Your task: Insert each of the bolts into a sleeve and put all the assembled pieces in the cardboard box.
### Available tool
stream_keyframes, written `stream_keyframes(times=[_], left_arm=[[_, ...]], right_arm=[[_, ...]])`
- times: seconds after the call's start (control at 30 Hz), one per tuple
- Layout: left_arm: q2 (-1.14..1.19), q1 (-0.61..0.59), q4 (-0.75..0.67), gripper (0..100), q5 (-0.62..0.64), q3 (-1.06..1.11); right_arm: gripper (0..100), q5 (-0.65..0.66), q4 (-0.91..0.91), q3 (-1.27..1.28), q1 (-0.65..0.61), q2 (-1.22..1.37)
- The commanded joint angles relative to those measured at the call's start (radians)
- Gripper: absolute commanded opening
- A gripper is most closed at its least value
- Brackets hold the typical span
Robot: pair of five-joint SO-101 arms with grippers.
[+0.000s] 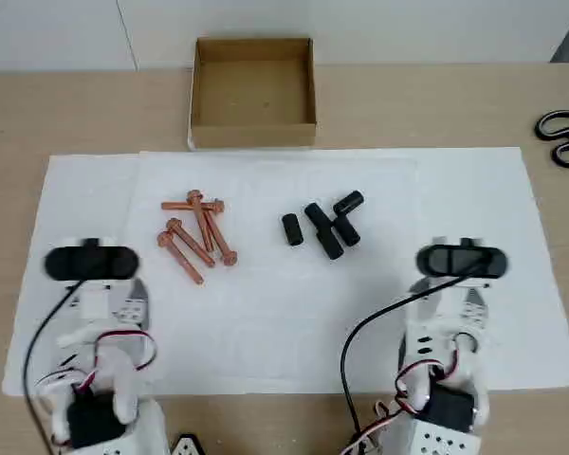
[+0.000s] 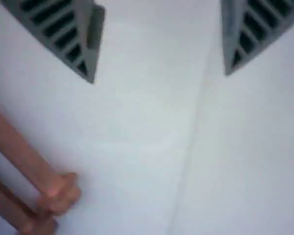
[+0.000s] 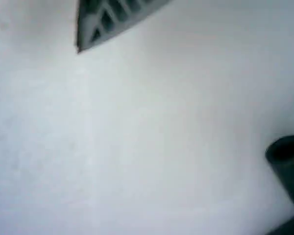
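Observation:
Several copper bolts [image 1: 197,232] lie in a loose heap on the left half of the white paper. Several black sleeves [image 1: 324,227] lie scattered to their right. The cardboard box [image 1: 253,133] stands open beyond the paper. My left arm [image 1: 90,263] hangs low over the paper near the bolts; its gripper [image 2: 159,76] is open with bare paper between the fingers, and two bolt heads [image 2: 59,193] lie close by. My right arm [image 1: 460,261] sits near the sleeves. One of its fingers [image 3: 112,22] stands free over the paper, and a sleeve [image 3: 286,156] lies off to one side.
A white paper sheet [image 1: 284,322] covers the wooden table between the arms and the box. Scissors [image 1: 564,136] lie at the far right edge of the table. Cables trail from both arm bases at the near edge.

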Motion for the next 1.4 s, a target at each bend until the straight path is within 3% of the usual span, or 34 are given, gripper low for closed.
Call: stream_keyframes(times=[0.0,0.2,0.4,0.7,0.83,1.07,1.17,1.37], left_arm=[[-0.002,-0.100,0.014,16,-0.060,-0.094],[0.069,-0.172,0.051,16,-0.066,-0.262],[0.514,-0.170,0.054,16,-0.061,-0.550],[1.000,-0.107,0.201,16,0.003,-0.924],[1.051,-0.009,0.218,16,0.075,-0.983],[1.051,0.094,0.222,16,0.133,-0.970],[1.051,0.094,0.219,16,0.137,-0.958],[1.057,0.097,0.218,16,0.138,-0.958]], right_arm=[[22.7,0.120,0.010,-0.149,0.071,-0.015],[22.7,0.147,0.088,-0.420,0.096,-0.010],[22.7,0.210,0.093,-0.560,0.090,0.048],[22.7,0.249,0.168,-0.795,0.077,0.677],[22.7,0.247,0.346,-1.083,0.008,1.061],[22.7,0.247,0.776,-1.628,-0.268,1.618],[22.7,0.247,0.794,-1.728,-0.352,1.750],[22.7,0.249,0.697,-1.754,-0.371,1.868]])
